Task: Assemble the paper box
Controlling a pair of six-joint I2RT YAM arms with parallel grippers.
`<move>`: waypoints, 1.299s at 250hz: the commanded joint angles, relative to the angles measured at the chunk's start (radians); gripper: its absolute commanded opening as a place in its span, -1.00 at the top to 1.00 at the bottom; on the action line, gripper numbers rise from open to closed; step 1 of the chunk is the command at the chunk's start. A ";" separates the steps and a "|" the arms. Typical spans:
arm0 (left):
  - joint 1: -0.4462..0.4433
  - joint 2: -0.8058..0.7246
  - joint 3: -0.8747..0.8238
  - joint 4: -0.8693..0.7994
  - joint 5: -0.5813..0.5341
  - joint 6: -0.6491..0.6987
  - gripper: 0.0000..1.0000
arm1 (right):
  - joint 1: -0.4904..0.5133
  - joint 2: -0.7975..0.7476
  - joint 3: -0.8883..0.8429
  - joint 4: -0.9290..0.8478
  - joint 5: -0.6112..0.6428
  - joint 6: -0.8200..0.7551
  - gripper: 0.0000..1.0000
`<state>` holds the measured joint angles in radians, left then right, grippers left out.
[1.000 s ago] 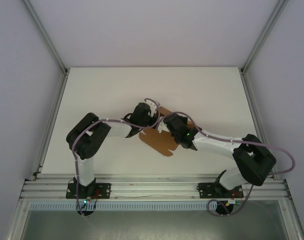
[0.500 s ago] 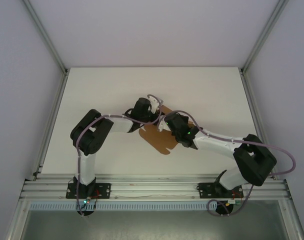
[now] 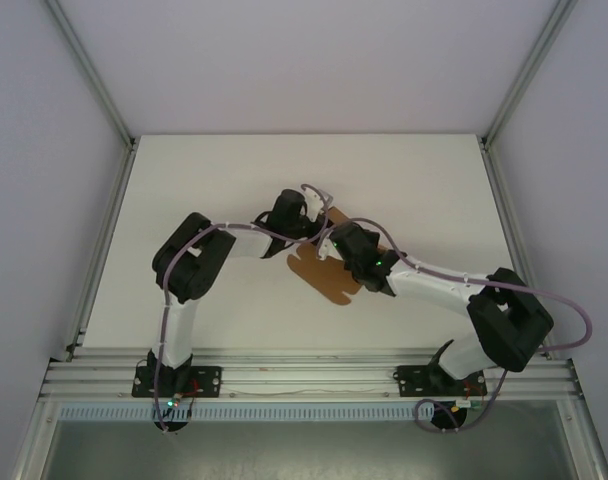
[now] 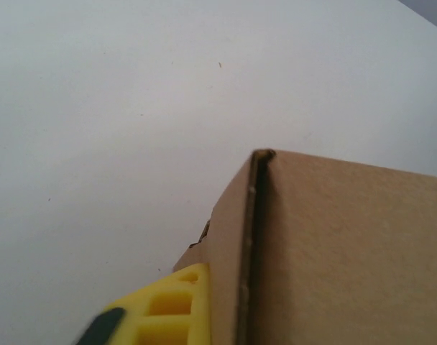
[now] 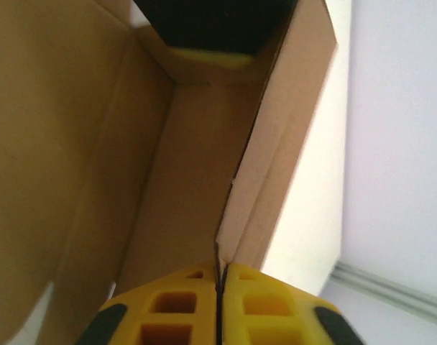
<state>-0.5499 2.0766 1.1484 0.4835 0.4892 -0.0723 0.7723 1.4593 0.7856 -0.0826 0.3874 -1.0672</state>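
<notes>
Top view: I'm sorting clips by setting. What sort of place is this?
Probably a lab robot cell, not a home or factory: a white table, aluminium posts with plain panels around it, and a left arm and right arm bolted to a rail, working a cardboard box.

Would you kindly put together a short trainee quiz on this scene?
1. True or false: the paper box is a fully flat, unfolded sheet.
2. The right gripper is: A) wide open, B) shut on a cardboard edge, C) holding a pen.
3. What colour are its finger pads?
Key: 1 false, walls are folded up; 2 B; 3 yellow.
</notes>
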 commanded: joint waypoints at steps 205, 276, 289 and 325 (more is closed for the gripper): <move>0.132 -0.375 -0.267 -0.039 0.162 -0.335 1.00 | -0.269 -0.501 0.077 -0.289 -0.471 0.700 -0.88; 0.130 -0.404 -0.246 -0.165 0.163 -0.296 1.00 | -0.284 -0.353 0.166 -0.273 -0.650 0.753 -0.23; 0.130 -0.410 -0.245 -0.173 0.146 -0.301 1.00 | -0.284 -0.335 0.167 -0.265 -0.648 0.754 0.01; 0.128 -0.408 -0.232 -0.203 0.096 -0.328 1.00 | -0.284 -0.329 0.138 -0.210 -0.674 0.756 0.48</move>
<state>-0.4122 1.7088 0.8928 0.3168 0.6128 -0.3923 0.4870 1.1374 0.9340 -0.3294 -0.2306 -0.3241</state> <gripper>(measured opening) 0.080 0.331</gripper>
